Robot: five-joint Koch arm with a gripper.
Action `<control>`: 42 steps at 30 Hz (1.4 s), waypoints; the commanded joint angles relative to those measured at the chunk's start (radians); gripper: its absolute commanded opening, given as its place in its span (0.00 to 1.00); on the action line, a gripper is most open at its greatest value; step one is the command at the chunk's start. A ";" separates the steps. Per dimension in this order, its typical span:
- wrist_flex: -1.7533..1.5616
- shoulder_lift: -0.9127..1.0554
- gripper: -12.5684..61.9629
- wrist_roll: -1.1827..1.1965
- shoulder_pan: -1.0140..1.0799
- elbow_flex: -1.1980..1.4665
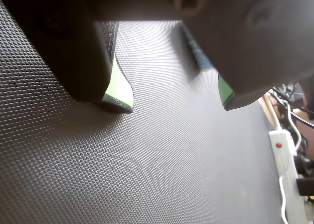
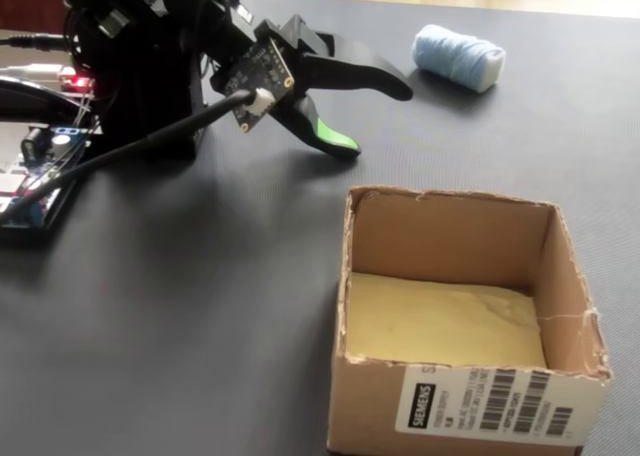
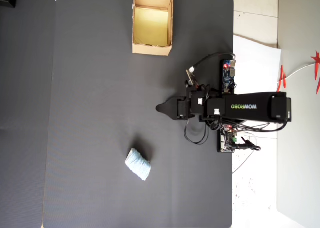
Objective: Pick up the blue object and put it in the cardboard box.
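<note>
From my end, the gripper (image 2: 378, 116) sits in the upper middle of the fixed view with its jaws spread apart and nothing between them. The wrist view backs that up: two dark fingers with green pads (image 1: 119, 84), a clear gap of textured black mat (image 1: 147, 160) between them, tips hanging just over the mat.

The blue object (image 2: 459, 57) is in the upper right of the fixed view, lying on the mat a little past the gripper tips, not touching them. In the overhead view it's the pale wad (image 3: 138, 163) in the lower middle, well apart from the gripper (image 3: 161, 108) at centre.

The cardboard box (image 2: 377, 249) fills the lower right of the fixed view, open at the top, yellowish floor bare, barcode label (image 2: 497, 404) on the near wall. Overhead it's at the top middle (image 3: 152, 50).

A white power strip (image 1: 287, 180) shows at the right edge of the wrist view.
</note>
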 commanded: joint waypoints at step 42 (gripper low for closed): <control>0.114 0.087 0.62 0.009 -0.005 0.037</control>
